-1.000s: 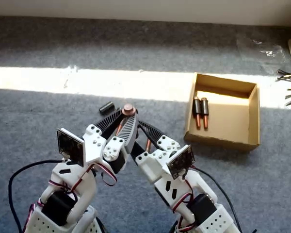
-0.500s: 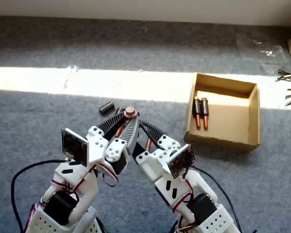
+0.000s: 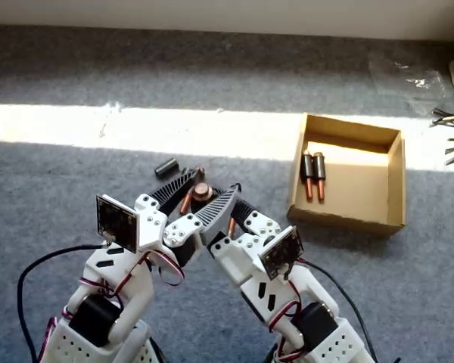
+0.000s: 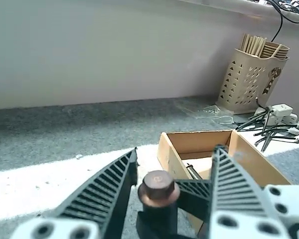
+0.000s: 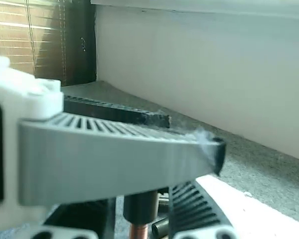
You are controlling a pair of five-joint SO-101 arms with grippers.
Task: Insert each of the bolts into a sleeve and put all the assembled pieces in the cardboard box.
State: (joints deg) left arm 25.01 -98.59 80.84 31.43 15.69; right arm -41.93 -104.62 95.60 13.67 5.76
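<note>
A copper bolt (image 3: 202,190) stands upright in a black sleeve (image 5: 139,206), its round head (image 4: 158,185) on top. My right gripper (image 5: 139,214) is shut on that sleeve from below, and the bolt's copper tip pokes out underneath. My left gripper (image 4: 177,154) is open, with one finger on each side of the bolt head and not touching it. In the high view the two grippers cross left of the cardboard box (image 3: 393,181). Two assembled pieces (image 3: 312,175) lie inside the box (image 4: 199,142).
A loose black sleeve (image 3: 165,167) lies on the grey carpet beyond the grippers, and a copper bolt (image 3: 186,203) lies under the left fingers. Cables (image 3: 450,136) and a beige basket (image 4: 251,74) sit past the box at the far right.
My left gripper, shut on the bolt head a second ago, has opened its fingers wide. The bolt has sunk slightly towards the arms. The right arm has barely moved.
</note>
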